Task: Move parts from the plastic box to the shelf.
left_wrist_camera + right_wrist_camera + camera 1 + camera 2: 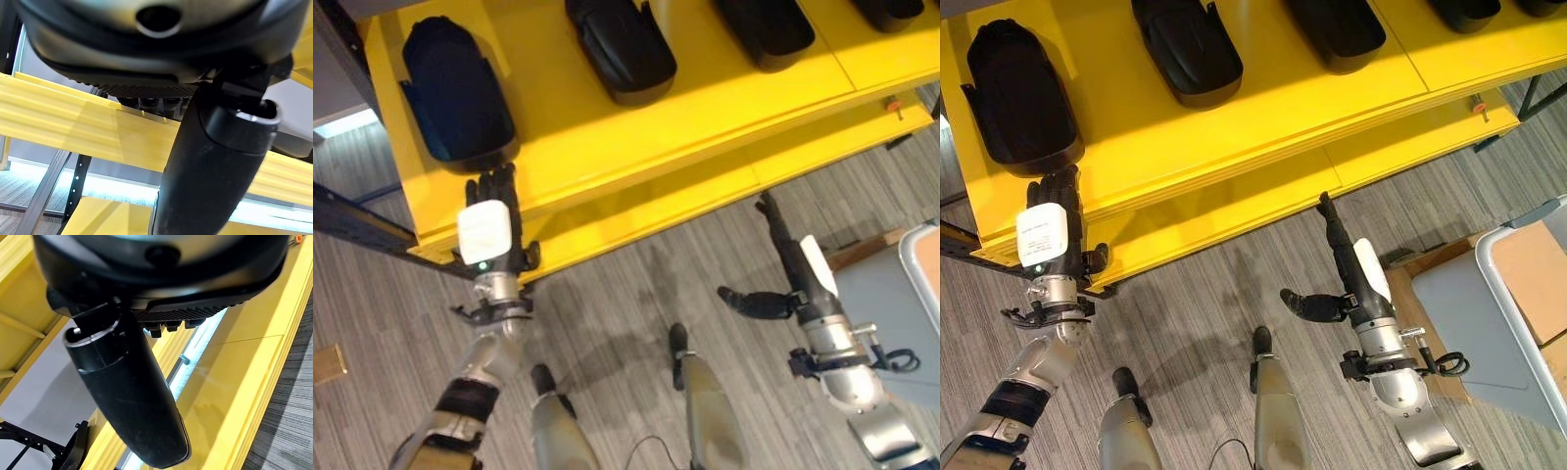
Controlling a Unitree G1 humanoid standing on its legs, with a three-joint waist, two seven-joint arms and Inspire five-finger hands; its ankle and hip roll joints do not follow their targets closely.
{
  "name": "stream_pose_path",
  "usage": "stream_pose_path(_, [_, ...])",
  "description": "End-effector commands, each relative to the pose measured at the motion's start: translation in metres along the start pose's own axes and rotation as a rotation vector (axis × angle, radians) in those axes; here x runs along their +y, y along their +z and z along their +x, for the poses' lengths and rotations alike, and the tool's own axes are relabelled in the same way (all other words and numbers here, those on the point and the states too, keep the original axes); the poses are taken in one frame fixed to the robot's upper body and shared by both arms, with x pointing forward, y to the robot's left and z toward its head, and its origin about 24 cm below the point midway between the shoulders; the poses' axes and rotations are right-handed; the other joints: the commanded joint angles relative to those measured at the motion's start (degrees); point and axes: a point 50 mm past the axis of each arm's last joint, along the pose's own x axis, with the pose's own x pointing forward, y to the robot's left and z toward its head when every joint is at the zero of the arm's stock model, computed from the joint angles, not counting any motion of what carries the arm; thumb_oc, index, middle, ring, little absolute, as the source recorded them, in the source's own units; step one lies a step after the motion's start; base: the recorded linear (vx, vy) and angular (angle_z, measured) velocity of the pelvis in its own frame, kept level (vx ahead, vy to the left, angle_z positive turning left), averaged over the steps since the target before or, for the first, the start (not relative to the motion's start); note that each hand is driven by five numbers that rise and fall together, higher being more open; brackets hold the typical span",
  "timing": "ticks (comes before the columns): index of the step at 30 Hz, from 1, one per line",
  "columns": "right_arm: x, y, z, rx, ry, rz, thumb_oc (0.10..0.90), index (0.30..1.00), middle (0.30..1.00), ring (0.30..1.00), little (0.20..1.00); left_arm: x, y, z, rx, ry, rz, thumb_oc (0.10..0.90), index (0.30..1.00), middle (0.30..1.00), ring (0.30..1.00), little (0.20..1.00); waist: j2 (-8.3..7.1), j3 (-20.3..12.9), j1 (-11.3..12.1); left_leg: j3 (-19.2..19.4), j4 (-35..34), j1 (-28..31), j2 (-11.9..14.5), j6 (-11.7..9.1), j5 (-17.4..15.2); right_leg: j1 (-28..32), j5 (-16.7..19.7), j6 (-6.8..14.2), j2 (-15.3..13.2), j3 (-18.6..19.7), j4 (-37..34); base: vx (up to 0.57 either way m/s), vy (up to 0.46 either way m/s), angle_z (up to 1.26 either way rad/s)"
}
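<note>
Several black moulded parts lie in a row on the yellow shelf [636,127]; the leftmost part [455,93] is nearest my left hand [492,233]. That hand is open and holds nothing. Its straight fingers [1060,186] reach over the shelf's front edge, just short of the leftmost part [1023,88]. My right hand [1344,257] hangs open and holds nothing over the floor in front of the lower shelf board, thumb [127,391] spread to the side. The grey plastic box [1449,294] stands at the right, beside my right arm.
More black parts [619,44] [769,29] sit further right on the top board. A small orange piece [893,103] lies on the lower yellow board. A dark metal rail [362,220] runs at the left. Grey striped floor lies between shelf and box.
</note>
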Motion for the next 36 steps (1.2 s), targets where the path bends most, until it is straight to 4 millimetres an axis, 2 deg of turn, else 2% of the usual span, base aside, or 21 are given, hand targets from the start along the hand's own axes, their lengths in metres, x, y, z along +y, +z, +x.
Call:
stream_pose_path(1, [-0.013,0.042,0.007,-0.240,-0.067,0.043,0.900,1.000,1.000,1.000,1.000,0.021,-0.022,0.018,0.057,0.095,0.048,0.900,1.000,1.000,1.000,1.000,-2.35,-4.4,-0.8,-2.5,-0.6,-3.2,-1.3,2.3,5.3,0.4,1.0,-0.9,0.6,0.3,2.8,0.00,0.000,0.00])
stream_pose_path(11, [-0.014,0.043,0.006,-0.243,-0.057,0.037,0.900,1.000,1.000,1.000,1.000,0.020,-0.024,0.023,0.065,0.089,0.062,0.900,1.000,1.000,1.000,1.000,-2.73,-4.3,-1.0,-2.5,0.1,-3.4,-1.1,2.2,4.9,0.2,0.7,-0.8,0.7,0.4,3.2,0.00,0.000,0.00])
stream_pose_path(36, [-0.015,0.046,0.006,-0.265,-0.044,0.035,0.900,1.000,1.000,1.000,1.000,0.033,-0.021,0.044,0.036,0.130,0.102,0.900,1.000,1.000,1.000,1.000,-4.02,-4.0,-1.4,-2.5,1.3,-4.6,-1.4,2.4,4.6,-0.8,1.4,-0.5,0.4,1.2,3.2,0.00,0.003,0.00])
